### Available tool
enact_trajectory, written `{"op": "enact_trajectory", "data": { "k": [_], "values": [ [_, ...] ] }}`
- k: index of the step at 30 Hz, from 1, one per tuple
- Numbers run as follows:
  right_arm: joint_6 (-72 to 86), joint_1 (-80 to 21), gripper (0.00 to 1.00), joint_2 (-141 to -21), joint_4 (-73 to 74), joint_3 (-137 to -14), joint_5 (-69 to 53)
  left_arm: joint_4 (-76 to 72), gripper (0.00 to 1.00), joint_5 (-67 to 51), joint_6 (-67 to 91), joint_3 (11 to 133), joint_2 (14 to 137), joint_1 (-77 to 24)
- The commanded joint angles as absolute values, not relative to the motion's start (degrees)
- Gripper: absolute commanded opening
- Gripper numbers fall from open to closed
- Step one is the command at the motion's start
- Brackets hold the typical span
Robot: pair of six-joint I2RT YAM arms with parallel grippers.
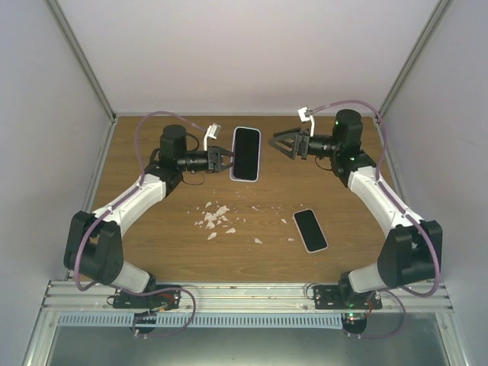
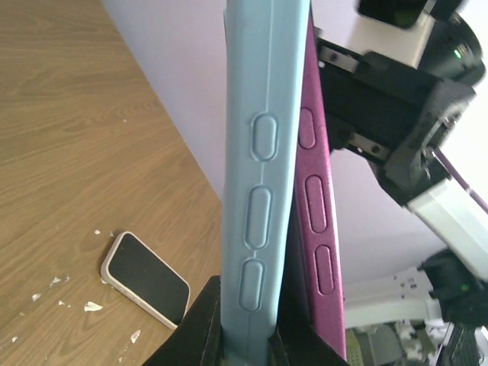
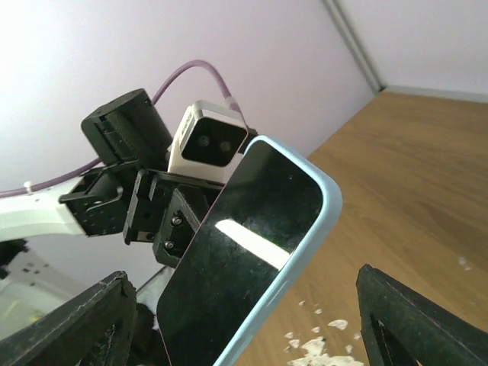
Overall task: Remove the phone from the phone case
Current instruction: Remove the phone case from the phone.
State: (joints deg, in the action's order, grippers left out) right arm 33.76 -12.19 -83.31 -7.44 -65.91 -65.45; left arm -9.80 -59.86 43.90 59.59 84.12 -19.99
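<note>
The phone in its phone case is held off the table at the back middle, its dark screen facing the right wrist camera. My left gripper is shut on its left long edge. In the left wrist view its jaws pinch the light blue case edge, with a magenta edge lying right beside it. My right gripper stands open just right of the phone and does not touch it. Its two black fingers are spread wide.
A second phone with a dark screen and a pale case lies flat on the wooden table at the right front; it also shows in the left wrist view. White scraps are scattered near the table's middle. Pale walls enclose the table.
</note>
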Motion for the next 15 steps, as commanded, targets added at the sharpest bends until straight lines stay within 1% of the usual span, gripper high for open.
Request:
{"op": "enact_trajectory", "data": {
  "k": [1,9,15],
  "values": [
    [23.82,-12.8,0.8,-79.68,-1.88,-66.66,-55.72,-15.24,0.0,-56.9,48.9,59.36,83.92,-18.58],
    [4.33,-20.86,0.79,-77.92,9.56,-70.32,-40.99,-7.8,0.0,-50.32,51.15,60.75,83.93,-16.53],
    [-5.34,-26.38,0.76,-78.74,12.86,-72.87,-31.14,-4.13,0.0,-46.24,55.03,60.19,84.01,-15.24]
  ]
}}
